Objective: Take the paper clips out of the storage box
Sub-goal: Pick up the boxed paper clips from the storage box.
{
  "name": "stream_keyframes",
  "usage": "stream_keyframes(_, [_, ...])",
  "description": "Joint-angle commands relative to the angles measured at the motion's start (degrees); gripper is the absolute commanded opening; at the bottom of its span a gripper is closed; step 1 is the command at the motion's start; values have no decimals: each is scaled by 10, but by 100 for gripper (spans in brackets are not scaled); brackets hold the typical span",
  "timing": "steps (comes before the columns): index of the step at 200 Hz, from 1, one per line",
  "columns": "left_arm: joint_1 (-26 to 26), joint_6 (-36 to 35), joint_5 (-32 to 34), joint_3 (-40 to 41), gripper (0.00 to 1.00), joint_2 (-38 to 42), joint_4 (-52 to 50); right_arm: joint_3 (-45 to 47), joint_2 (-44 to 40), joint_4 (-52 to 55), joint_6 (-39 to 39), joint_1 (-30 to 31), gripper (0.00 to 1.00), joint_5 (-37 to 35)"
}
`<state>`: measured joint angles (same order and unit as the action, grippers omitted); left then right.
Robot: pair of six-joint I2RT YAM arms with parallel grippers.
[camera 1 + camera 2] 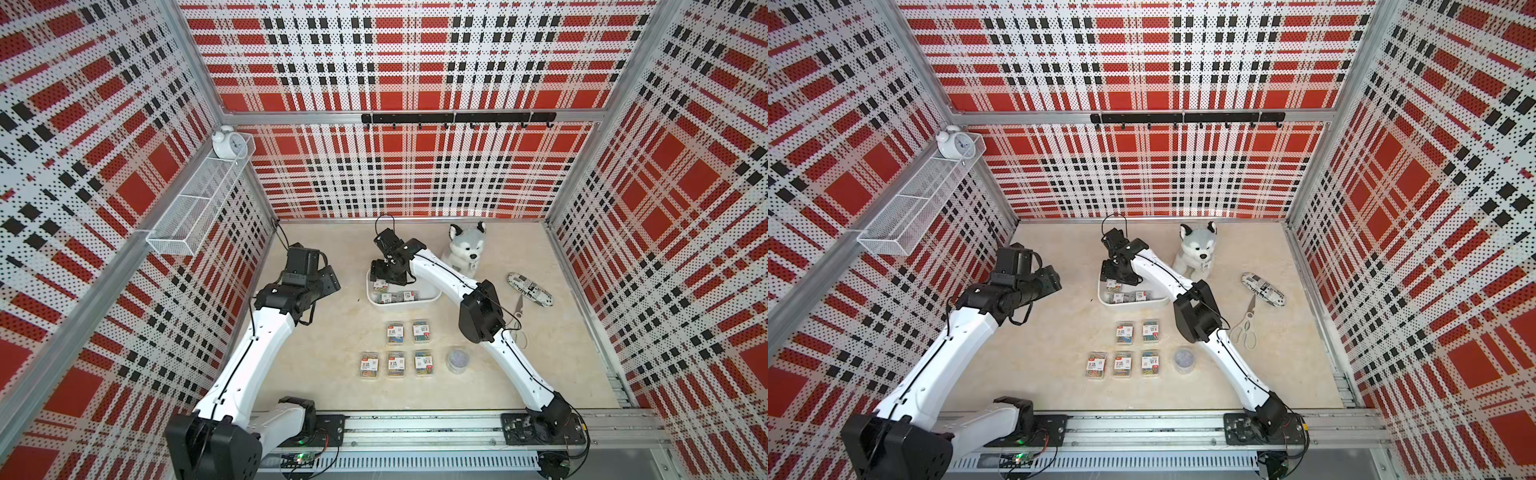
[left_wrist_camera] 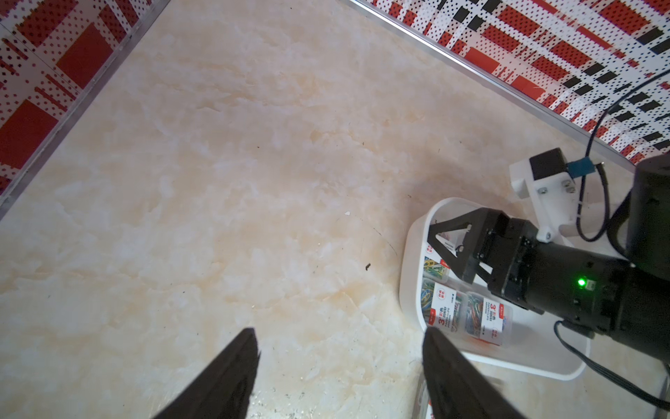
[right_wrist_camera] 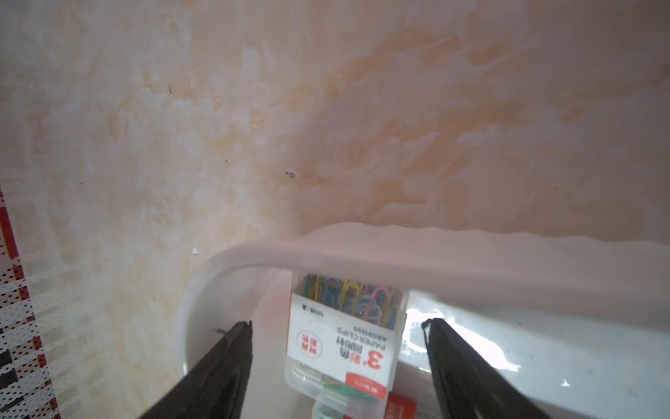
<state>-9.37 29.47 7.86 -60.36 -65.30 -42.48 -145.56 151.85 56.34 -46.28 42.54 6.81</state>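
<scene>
The right tool is low in the box, jaws apart.
1 case lies between its jaws with gaps both sides; 3 cases are in the box, 5 cases and the tub on the bench. The left tool gapes empty over the bench.

3 clip cases lie in the white storage box (5 more, plus a round tub, outside).

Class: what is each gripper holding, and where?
Nothing. The right gripper stands open astride a clear rectangular case of coloured paper clips in the white plastic tub, untouched; the left gripper hangs open.
</scene>
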Motion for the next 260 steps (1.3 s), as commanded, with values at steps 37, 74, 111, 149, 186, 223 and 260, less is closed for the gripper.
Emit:
stream_keyframes(37, [2,-6,-3,6,74,5,-1,-12,25,5,-5,11,80,-2])
stream_keyframes(74, [2,-5,-2,5,74,5,-2,-7,23,5,-5,7,80,-2])
stream_keyframes(111, [2,-6,-2,3,74,3,-1,65,-26,51,-5,-19,71,-80])
stream_keyframes(149, [2,-5,-5,5,74,-2,6,58,-33,67,7,-28,69,-96])
stream_keyframes(186, [2,-5,-5,5,74,-6,10,56,-32,57,6,-28,68,-94])
stream_keyframes(223, [3,-5,-5,4,74,-8,11,48,-29,56,4,-28,63,-90])
stream_keyframes(260, [2,-4,-5,4,74,-11,12,48,-24,56,-1,-28,61,-81])
